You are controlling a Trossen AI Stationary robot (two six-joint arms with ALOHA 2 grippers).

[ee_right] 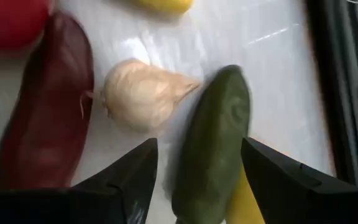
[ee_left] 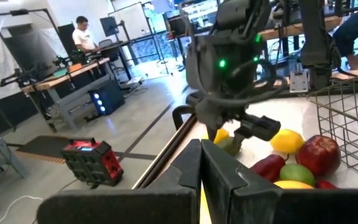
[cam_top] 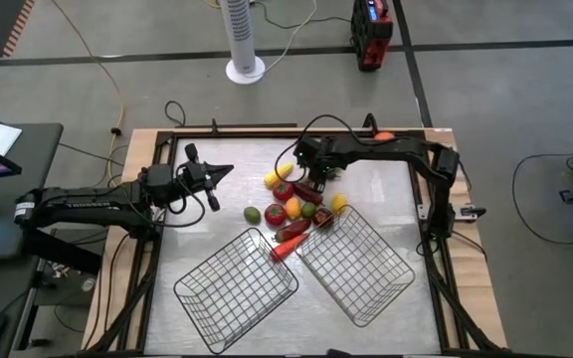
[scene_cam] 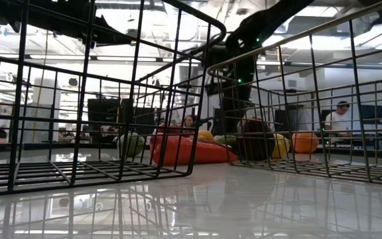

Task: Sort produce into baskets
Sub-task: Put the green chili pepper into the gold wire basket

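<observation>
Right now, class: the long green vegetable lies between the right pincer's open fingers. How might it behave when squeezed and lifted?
The green vegetable looks smooth and glossy, so it may slip. Its rounded, tapering shape could roll or pivot if the right pincer closes off-centre. It probably stays stiff.

Light comes from overhead fixtures in the room behind, and it washes the table top (cam_top: 366,199) into a pale, shiny sheet that mirrors the dark wires of the baskets (scene_cam: 98,159) in the level view. Up close past the right gripper (ee_right: 197,180), everything is soft: the green piece (ee_right: 213,143) and the pale bulb (ee_right: 138,93) blur at their edges, with white glare streaking the surface beside them. From the left gripper (ee_left: 201,180), its own fingers are dark and out of focus, while the far room reads evenly lit.
</observation>
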